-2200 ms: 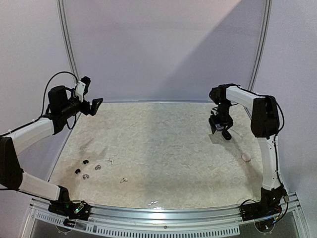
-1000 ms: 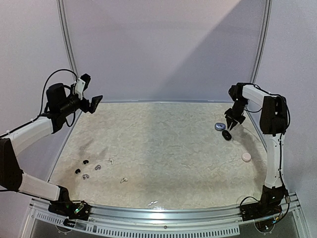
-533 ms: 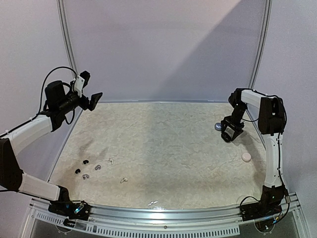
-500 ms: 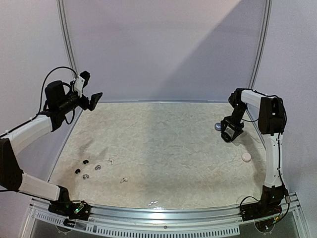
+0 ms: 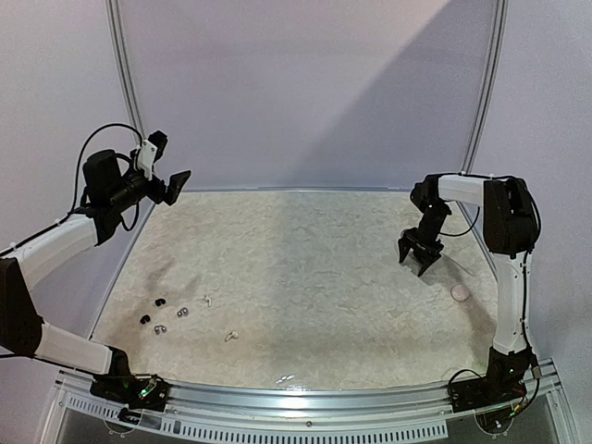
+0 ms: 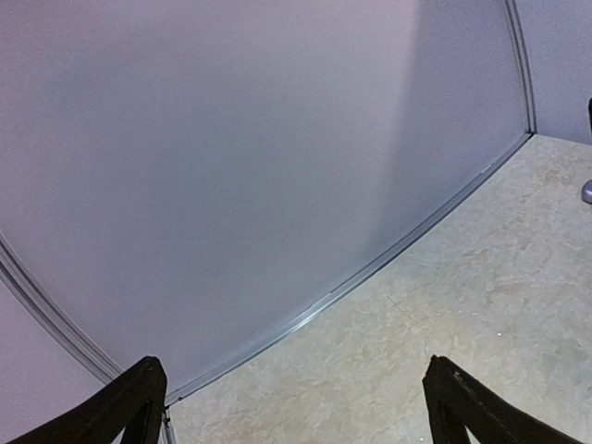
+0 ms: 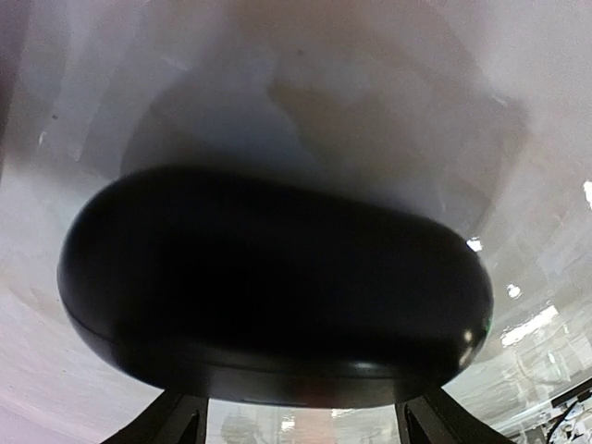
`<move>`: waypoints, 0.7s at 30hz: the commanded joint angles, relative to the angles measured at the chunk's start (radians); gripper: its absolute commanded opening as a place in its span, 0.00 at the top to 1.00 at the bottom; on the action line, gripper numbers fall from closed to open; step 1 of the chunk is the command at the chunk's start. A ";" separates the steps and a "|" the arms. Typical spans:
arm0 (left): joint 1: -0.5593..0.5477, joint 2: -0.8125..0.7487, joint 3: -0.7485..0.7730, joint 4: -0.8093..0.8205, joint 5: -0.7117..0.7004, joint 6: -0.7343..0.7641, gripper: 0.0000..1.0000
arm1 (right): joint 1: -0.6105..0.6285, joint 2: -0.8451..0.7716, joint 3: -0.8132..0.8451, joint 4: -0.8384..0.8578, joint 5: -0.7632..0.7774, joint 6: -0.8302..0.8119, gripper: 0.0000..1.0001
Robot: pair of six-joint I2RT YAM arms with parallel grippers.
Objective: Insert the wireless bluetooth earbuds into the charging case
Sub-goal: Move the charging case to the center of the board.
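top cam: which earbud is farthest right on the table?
The white earbud lying apart from the cluster; the other white earbud, the black pair and the silver pair lie further left.

Soft, even lighting; diagonal shadow across wall (image 5: 388, 102). Fisheye bending in left wrist view. Right wrist view blurred, probably too close to case (image 7: 268, 287); glare specks.

Left fingers (image 6: 129, 405) wide apart, aloft.
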 commanded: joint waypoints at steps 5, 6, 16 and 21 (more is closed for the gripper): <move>0.008 0.018 0.022 0.006 0.018 0.005 0.01 | -0.024 -0.029 0.047 -0.011 0.115 -0.026 0.20; 0.008 0.019 0.024 0.005 0.019 0.003 0.01 | -0.032 -0.035 0.048 -0.001 0.119 -0.014 0.19; 0.009 0.009 0.028 0.002 -0.007 0.023 0.01 | -0.071 0.021 0.117 -0.049 0.148 0.046 0.18; 0.011 0.010 0.025 0.006 -0.002 0.026 0.01 | -0.070 0.036 0.137 -0.036 0.122 0.027 0.20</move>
